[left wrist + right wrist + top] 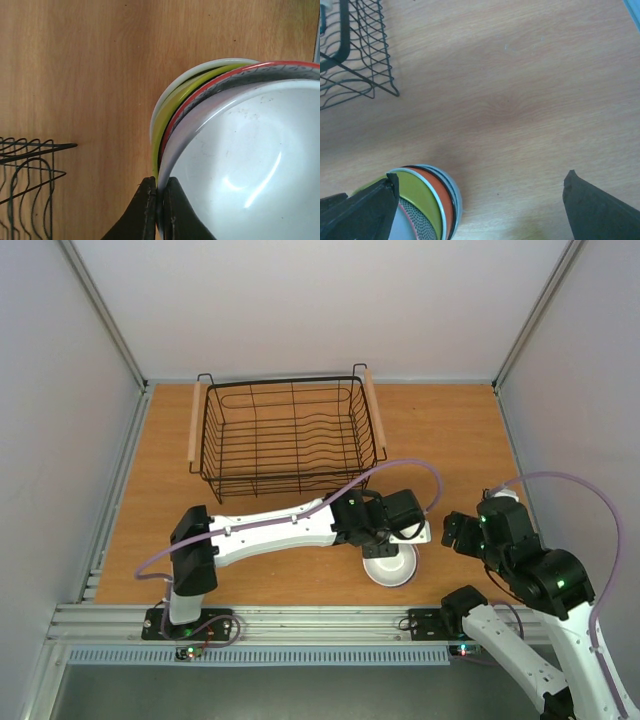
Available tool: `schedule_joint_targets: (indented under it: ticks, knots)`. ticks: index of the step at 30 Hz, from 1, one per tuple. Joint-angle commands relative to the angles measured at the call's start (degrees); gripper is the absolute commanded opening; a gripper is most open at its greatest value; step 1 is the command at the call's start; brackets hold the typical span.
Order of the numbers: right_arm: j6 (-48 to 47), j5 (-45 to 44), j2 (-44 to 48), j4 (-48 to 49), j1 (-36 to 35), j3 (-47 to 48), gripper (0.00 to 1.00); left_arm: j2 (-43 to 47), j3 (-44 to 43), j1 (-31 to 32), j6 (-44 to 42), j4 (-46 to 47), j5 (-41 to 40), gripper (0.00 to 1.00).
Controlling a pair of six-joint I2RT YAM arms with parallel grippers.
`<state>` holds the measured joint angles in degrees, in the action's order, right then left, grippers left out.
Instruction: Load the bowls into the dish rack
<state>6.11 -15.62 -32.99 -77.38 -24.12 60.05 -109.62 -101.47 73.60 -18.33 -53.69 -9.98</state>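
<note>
**A:** Near the worktop's (160,500) front edge, right of centre, how many bowls (392,568)?

**B:** One nested stack. From above only a white one shows. The left wrist view shows four rims: white, yellow-green, red, white.

**A:** Grippers?

**B:** The left gripper (159,210) is pinched tight on the stack's rim. The right gripper (482,176) is spread wide just right of it, holding nothing.

**A:** Rack?

**B:** One dish rack (285,440) with two wooden handles (195,422), far centre, well apart from the stack.
</note>
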Motion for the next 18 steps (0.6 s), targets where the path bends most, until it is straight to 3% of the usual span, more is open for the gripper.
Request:
schedule_joint_targets:
  ticks: [1, 7, 14, 18]
  knots:
    - [-1.5, 1.2, 3.3, 1.8, -0.2, 0.1, 0.95, 4.7, -2.4, 0.1, -2.1, -0.6, -3.5, 0.0]
    - [-4.3, 5.8, 6.6, 3.6, -0.2, 0.1, 0.99, 6.2, -4.9, -2.0, -1.9, -1.7, -0.9, 0.01]
    - [-5.2, 12.9, 4.3, 5.7, -0.2, 1.6, 0.99, 8.2, -9.1, -9.1, 1.3, -5.4, 14.9, 0.0]
    - [-3.2, 19.5, 3.1, 9.6, -0.2, 3.7, 0.92, 11.3, -8.0, -15.7, 2.9, -5.1, 25.0, 0.01]
